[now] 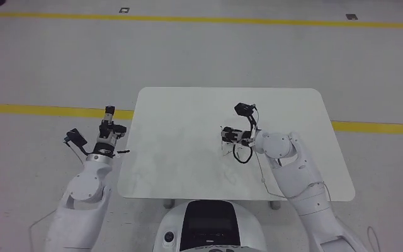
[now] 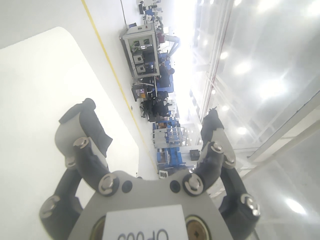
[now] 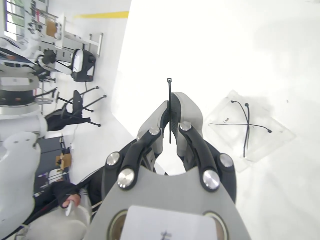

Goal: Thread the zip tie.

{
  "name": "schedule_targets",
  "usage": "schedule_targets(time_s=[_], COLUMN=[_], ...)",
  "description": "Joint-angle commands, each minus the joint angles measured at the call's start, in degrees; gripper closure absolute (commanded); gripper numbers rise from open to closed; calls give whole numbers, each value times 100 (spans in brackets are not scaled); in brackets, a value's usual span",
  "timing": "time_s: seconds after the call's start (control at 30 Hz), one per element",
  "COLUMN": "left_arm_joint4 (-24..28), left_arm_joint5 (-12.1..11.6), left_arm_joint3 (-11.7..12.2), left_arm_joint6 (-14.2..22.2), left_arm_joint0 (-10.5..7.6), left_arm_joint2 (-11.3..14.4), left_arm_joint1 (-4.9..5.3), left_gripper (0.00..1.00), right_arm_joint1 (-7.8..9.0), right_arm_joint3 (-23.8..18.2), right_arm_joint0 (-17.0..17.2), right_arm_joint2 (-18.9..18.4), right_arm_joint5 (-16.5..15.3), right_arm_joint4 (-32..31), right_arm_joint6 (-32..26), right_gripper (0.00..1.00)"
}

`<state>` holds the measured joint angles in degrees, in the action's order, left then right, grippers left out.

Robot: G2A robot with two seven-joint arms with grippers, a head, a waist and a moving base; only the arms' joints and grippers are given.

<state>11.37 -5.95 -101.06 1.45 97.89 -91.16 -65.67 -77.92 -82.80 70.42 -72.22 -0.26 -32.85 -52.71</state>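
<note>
The right gripper is clenched on 1 black zip tie over the middle of the white tabletop, with the tie's head poking past the fingertips. Near it on the tabletop lies a clear tray with 3 spare ties crossed inside. The left gripper hangs spread wide, holding nothing, off the tabletop's left edge.
</note>
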Motion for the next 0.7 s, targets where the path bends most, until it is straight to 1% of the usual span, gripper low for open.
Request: schedule_targets(time_s=[0.0, 0.07, 0.1, 0.13, 0.17, 0.4, 0.43, 0.47, 0.5, 0.53, 0.57, 0.6, 0.67], left_arm_joint4=[-523, -895, -1011, -1155, -1298, -1298, -1327, -1540, -1702, -1795, -1903, -2208, -2892], left_arm_joint5=[-196, -359, -457, -586, -623, -623, -628, -715, -894, -1140, -1273, -1353, -1353], left_arm_joint3=[33, 60, 60, 60, 80, 80, 78, 51, 18, 25, 31, 9, -82], left_arm_joint6=[-53, -74, -53, -18, -70, -70, -75, -85, -61, -26, -35, -63, -191], left_arm_joint0=[4, 3, 3, 12, 21, 21, 13, -5, -2, 15, 12, -7, -19], left_arm_joint2=[50, 149, 201, 251, 252, 252, 251, 262, 300, 332, 331, 327, 442], left_arm_joint1=[4, 1, -2, -2, -1, -1, 0, 4, 6, 7, 9, 17, 26], left_gripper=[0, 0, 0, 0, 0, 0, 0, 0, 0, 0, 0, 0, 0], right_arm_joint1=[-4, -13, -14, -14, -14, -14, -15, -18, -20, -24, -26, -31, -43], right_arm_joint3=[26, 51, 61, 61, 61, 61, 56, 53, 48, 44, 49, 65, 113], right_arm_joint0=[-7, -4, -9, -9, -9, -9, 25, 54, 73, 98, 110, 116, 104], right_arm_joint2=[-18, -17, -10, -10, -10, -10, 1, 12, 20, 26, 37, 44, 62], right_arm_joint5=[113, 220, 222, 222, 222, 222, 212, 211, 196, 200, 217, 256, 332], right_arm_joint4=[202, 453, 527, 527, 527, 527, 547, 610, 695, 780, 835, 910, 1077], right_arm_joint6=[84, 151, 155, 155, 155, 155, 254, 318, 367, 474, 534, 603, 745], right_gripper=[100, 100, 100, 100, 100, 100, 100, 100, 100, 100, 100, 100, 100])
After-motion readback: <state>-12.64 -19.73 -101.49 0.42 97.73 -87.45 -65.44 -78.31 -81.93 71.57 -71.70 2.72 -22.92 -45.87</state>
